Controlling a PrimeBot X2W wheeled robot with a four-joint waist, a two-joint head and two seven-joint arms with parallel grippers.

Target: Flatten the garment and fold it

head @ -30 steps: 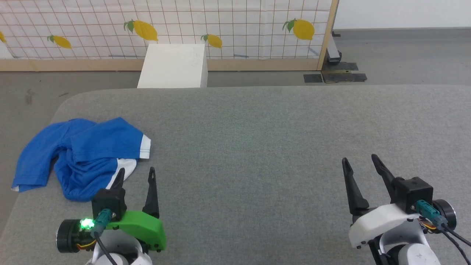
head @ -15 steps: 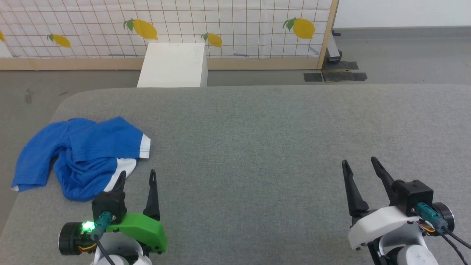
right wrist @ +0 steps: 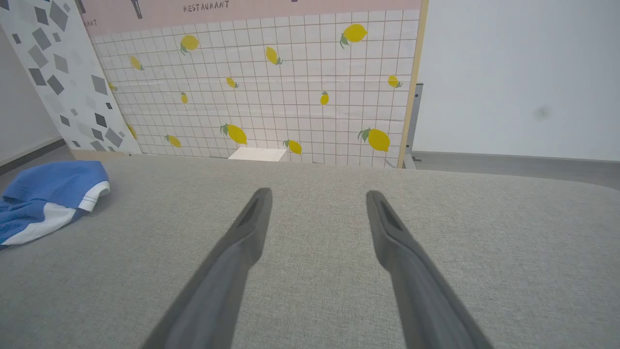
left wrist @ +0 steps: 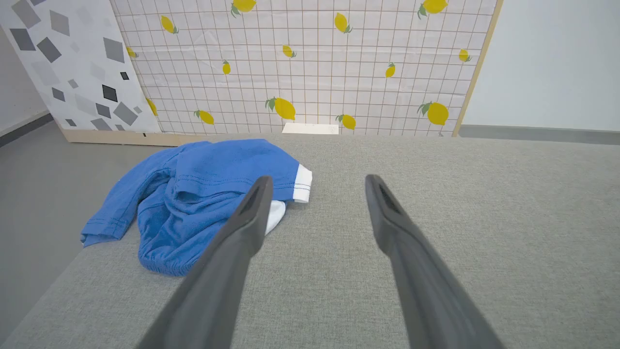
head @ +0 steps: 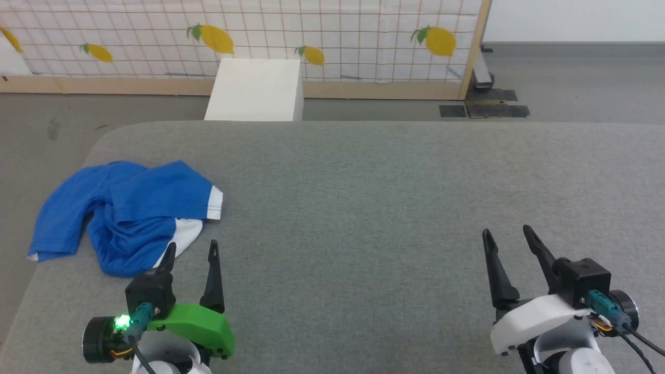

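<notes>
A grey, felt-like padded surface (head: 374, 197) with rounded far corners stood on a grey floor (head: 47, 119). Behind it ran a wood-framed screen (head: 332, 31) printed with a grid and lemons, with a panel of grey shapes (left wrist: 72, 58) to its left and a plain white wall (right wrist: 513, 72) to its right. A white box (head: 254, 91) sat on the floor against the surface's far edge, its lower part hidden, and dark base plates (head: 486, 110) lay at the screen's foot.

The blue shorts (head: 130, 213) lay crumpled by the left edge, one leg reaching that edge, with the white trim turned inward. The left gripper (head: 192, 244) hung just beside them, jaws spread wide and empty; neither fingertip touched the white patch. The right gripper (head: 506, 230), equally wide and empty, was near the right edge, well apart from the shorts.
</notes>
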